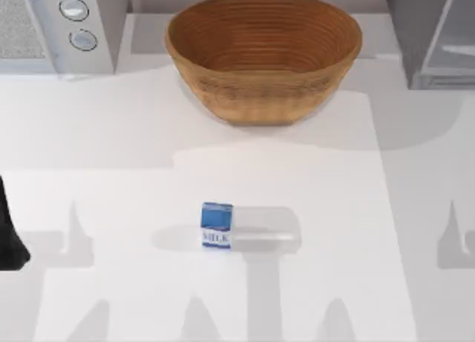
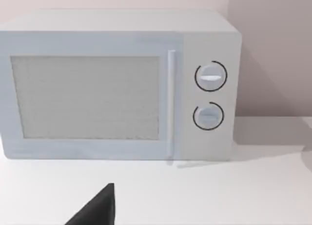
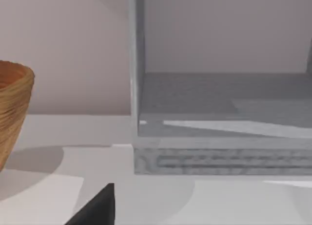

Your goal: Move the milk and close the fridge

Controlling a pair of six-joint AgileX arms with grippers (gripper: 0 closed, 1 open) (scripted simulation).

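The milk (image 1: 217,225), a small carton with a blue top and white base, stands upright on the white table near the middle. The fridge (image 1: 417,32) is at the back right corner, its door panel out of view. Its open grey inside (image 3: 224,105) faces the right wrist camera. A dark piece of my left arm (image 1: 10,231) shows at the table's left edge, far from the milk. A dark tip of my left gripper (image 2: 97,209) points toward the microwave. A dark tip of my right gripper (image 3: 97,206) sits low before the fridge.
A large woven basket (image 1: 263,56) stands at the back centre, behind the milk. A white microwave (image 1: 56,27) with two round knobs occupies the back left corner. Open table surface surrounds the milk on all sides.
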